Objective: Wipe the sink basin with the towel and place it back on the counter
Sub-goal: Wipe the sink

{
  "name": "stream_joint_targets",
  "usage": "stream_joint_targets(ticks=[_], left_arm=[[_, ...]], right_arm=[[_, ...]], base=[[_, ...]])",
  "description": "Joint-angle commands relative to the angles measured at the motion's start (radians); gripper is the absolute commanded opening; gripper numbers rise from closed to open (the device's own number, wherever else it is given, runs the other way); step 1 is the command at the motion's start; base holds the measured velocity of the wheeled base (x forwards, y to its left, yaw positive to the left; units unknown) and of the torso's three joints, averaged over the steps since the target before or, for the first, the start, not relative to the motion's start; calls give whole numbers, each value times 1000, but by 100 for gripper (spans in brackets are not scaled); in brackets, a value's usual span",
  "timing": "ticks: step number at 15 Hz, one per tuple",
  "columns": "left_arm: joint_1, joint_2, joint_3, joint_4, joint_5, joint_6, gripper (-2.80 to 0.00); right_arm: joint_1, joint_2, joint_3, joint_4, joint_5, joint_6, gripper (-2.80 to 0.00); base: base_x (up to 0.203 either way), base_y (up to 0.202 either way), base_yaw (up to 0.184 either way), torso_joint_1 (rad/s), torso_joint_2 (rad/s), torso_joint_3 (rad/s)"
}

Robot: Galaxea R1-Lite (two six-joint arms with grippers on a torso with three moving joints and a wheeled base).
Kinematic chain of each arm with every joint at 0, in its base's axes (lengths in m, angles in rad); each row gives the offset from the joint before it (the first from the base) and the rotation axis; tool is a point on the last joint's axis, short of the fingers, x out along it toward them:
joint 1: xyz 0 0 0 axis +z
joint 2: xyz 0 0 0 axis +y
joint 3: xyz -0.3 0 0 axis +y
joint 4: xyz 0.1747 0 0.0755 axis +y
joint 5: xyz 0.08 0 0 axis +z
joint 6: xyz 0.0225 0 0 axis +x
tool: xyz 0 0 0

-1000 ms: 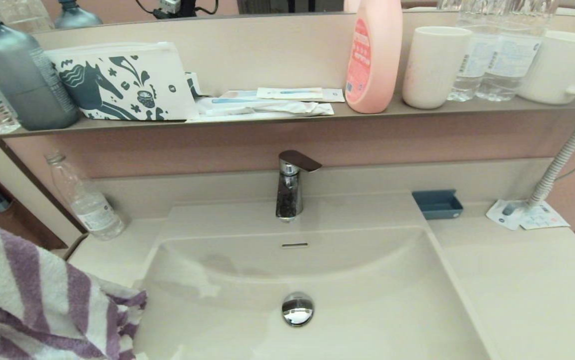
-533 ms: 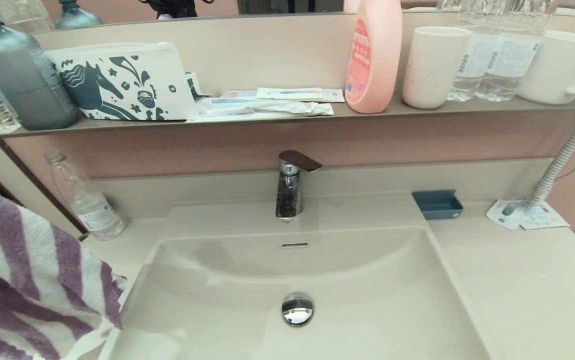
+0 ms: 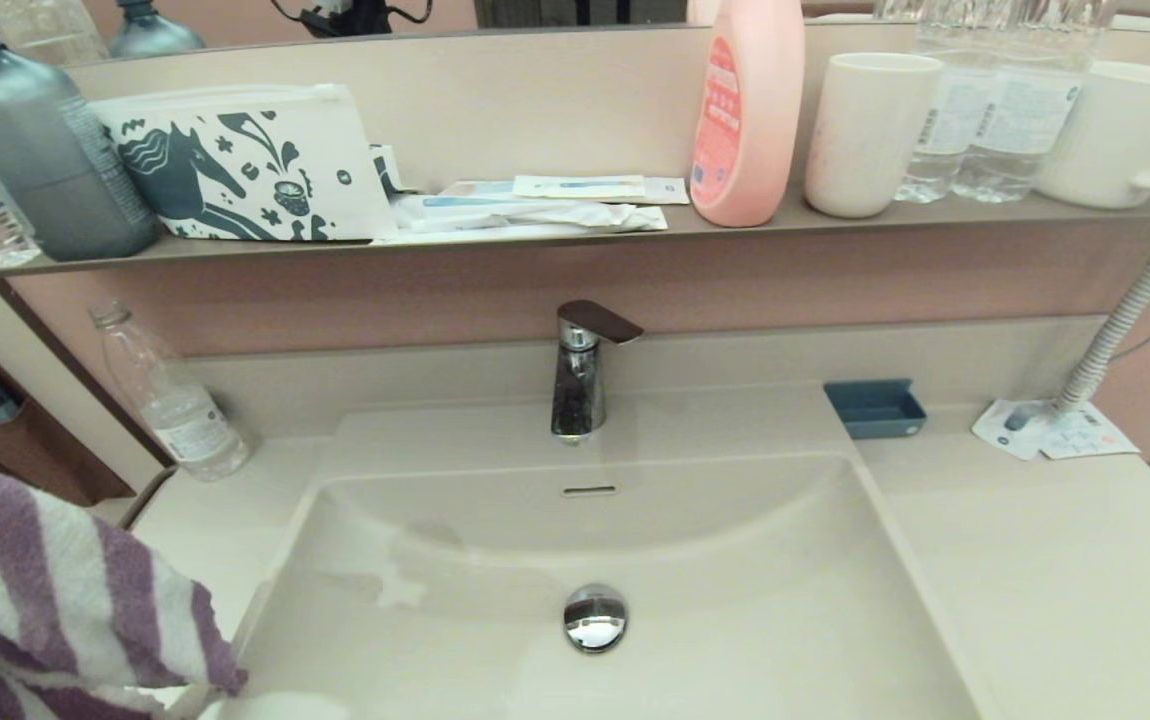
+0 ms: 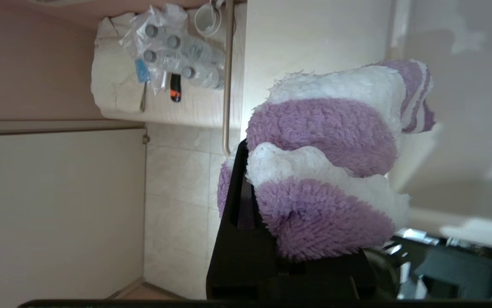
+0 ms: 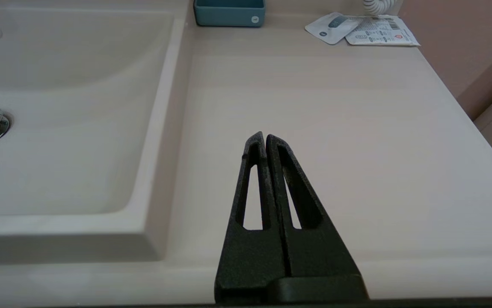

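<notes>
My left gripper (image 4: 246,188) is pinching the fluffy purple-and-white striped towel (image 4: 327,162), bunched at the sink basin's (image 3: 735,560) left edge. My right gripper (image 5: 265,139), fingers pressed together, is hovering over the smooth counter (image 5: 336,128).

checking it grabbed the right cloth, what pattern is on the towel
Purple and white stripes on the fluffy towel, clearest in the left wrist view.

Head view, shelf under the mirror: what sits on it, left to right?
Grey bottle → horse-print pouch → flat sachets → pink bottle → white cup → clear water bottles → white mug.
</notes>
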Motion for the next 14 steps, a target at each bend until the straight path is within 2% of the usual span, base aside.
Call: stream_joint_targets(ticks=[1, 3, 5, 7, 9, 11, 14], left_arm=[[-4, -76, 83, 48, 3, 0, -280], [-8, -132, 175, 48, -22, 2, -280], [-10, -182, 302, -8, -77, 3, -280], [-11, -223, 437, -147, -147, 7, -280], [-11, -246, 561, -283, -188, 28, -280], [-9, -258, 653, -399, -211, 71, -280], [13, -222, 741, -574, -237, 87, -280]], right_arm=[[0, 0, 0, -1, 0, -1, -280], [1, 0, 0, -1, 0, -1, -280], [-1, 0, 0, 0, 0, -1, -280], [-1, 0, 0, -1, 0, -1, -280], [-1, 0, 0, 0, 0, -1, -280], [-1, 0, 0, -1, 0, -1, -280], [1, 0, 0, -1, 0, -1, -280]], base=[[0, 0, 0, 0, 0, 0], [0, 0, 0, 0, 0, 0], [0, 0, 0, 0, 0, 0], [0, 0, 0, 0, 0, 0], [0, 0, 0, 0, 0, 0], [0, 0, 0, 0, 0, 0], [0, 0, 0, 0, 0, 0]])
